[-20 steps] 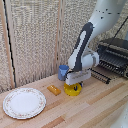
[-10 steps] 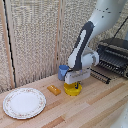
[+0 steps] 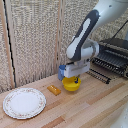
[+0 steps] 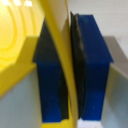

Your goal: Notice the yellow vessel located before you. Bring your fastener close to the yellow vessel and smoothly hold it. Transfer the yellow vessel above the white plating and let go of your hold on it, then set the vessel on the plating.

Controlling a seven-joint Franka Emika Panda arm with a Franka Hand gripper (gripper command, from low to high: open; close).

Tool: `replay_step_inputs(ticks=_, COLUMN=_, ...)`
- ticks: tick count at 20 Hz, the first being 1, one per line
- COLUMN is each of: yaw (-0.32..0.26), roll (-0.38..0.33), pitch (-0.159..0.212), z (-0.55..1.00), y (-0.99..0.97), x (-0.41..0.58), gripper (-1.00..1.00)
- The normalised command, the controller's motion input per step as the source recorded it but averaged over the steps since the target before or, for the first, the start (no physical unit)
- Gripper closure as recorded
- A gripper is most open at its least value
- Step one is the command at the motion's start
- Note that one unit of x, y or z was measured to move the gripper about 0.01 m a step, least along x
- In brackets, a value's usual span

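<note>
With the yellow vessel's point(image 3: 71, 84) rim pinched by the gripper point(image 3: 76, 79), transfer to the white plating point(image 3: 24, 102) is judged outstanding.

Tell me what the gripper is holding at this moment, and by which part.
The gripper is shut on the small round yellow bowl, pinching its thin rim wall between the two blue fingertips.

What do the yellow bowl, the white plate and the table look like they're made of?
The yellow bowl looks like smooth plastic: even bright colour and a thin rim, seen up close in the wrist view between the tool's blue fingers. The white plate seems glazed ceramic or melamine, with a faint patterned rim; I can't tell which. The table looks like pale wood, showing plank lines.
</note>
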Motion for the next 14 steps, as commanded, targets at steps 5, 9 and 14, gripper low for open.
replay_step_inputs(ticks=5, yaw=-0.008, roll=0.099, pitch=-0.001, z=0.60, y=0.27, x=0.293, gripper=1.00)
replay_step_inputs(ticks=9, yaw=-0.031, roll=0.012, pitch=-0.037, z=0.39, y=0.56, x=0.256, gripper=1.00)
replay_step_inputs(ticks=14, yaw=-0.052, roll=0.002, pitch=-0.020, z=0.22, y=0.85, x=0.342, gripper=1.00)
